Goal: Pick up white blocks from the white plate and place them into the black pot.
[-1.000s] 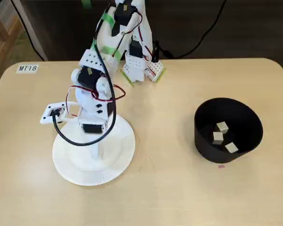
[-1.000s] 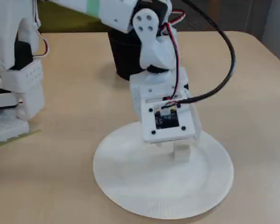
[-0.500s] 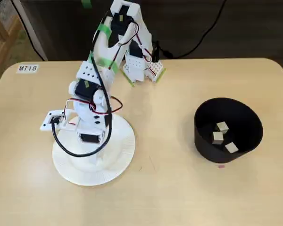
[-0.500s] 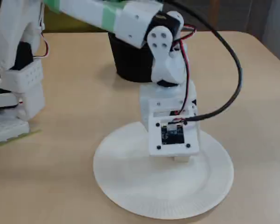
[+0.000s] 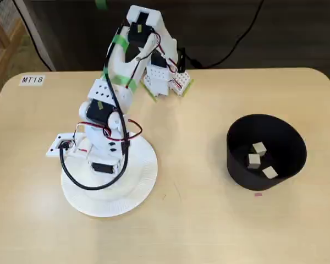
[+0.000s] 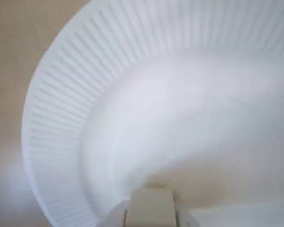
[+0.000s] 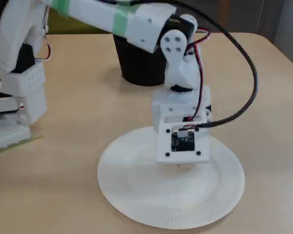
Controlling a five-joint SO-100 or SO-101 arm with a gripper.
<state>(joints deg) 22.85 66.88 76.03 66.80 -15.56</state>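
Now the gripper (image 6: 150, 213) is down low over the white plate (image 5: 144, 184) at lower left of a fixed view, and in the wrist view its jaws are clamped on a cream block (image 6: 150, 205) at the bottom edge of the frame. Over at the right, the black pot (image 5: 236, 157) already holds three white blocks (image 5: 258, 147), well apart from the plate on the tan table (image 5: 209, 231)

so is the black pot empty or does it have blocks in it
Not empty: the black pot holds three white blocks on its floor, seen in a fixed view.
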